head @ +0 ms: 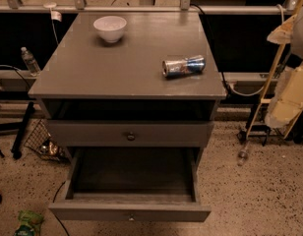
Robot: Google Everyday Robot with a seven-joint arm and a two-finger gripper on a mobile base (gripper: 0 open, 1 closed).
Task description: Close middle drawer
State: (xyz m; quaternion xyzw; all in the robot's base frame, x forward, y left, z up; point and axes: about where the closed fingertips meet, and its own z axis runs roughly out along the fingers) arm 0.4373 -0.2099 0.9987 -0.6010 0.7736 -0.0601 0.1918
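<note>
Middle drawer pulled out, dark inside; gripper at right edge, well apart, cannot tell its state

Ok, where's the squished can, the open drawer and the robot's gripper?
Crushed can (pixel 183 66), camera view: the middle of its side.
Middle drawer (pixel 92 212), camera view: its pulled-out front, left of the knob.
Gripper (pixel 285 101), camera view, at the right edge beside the cabinet: its pale body.
</note>
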